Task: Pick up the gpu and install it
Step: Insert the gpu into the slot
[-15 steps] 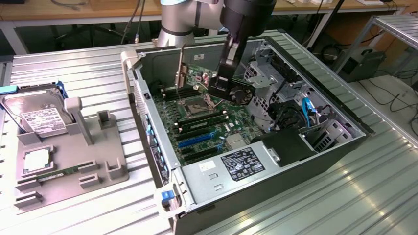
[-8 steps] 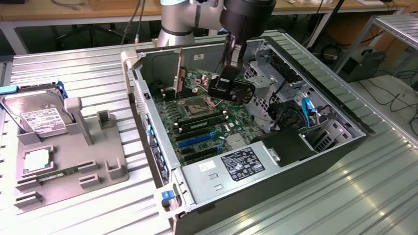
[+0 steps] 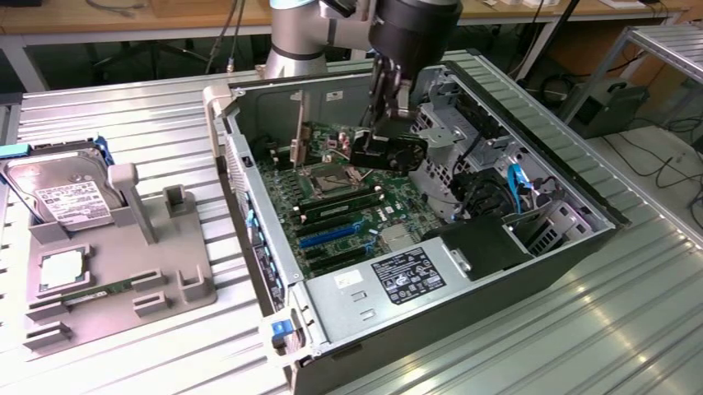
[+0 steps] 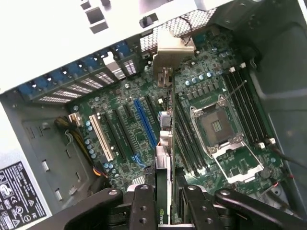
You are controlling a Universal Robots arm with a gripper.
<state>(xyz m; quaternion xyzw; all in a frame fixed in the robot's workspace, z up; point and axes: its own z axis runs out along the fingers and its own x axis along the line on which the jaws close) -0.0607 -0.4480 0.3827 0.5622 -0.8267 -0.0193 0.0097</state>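
The gpu [image 4: 163,163] was seen edge-on as a thin dark card with a green edge and a pale metal bracket [image 4: 169,48] at its far end. It was clamped in the claw [image 4: 165,194] over the motherboard [image 4: 125,143] inside the open case [image 3: 236,156], between the blue slot [image 4: 144,122] and the empty processor socket [image 4: 216,127]. Open room was bounded by the case walls all round.

A hard drive [image 3: 66,197] stands in a grey fixture [image 3: 123,251] beside the open computer case [image 3: 244,218]; perhaps a memory stick [image 3: 110,290] lies there.
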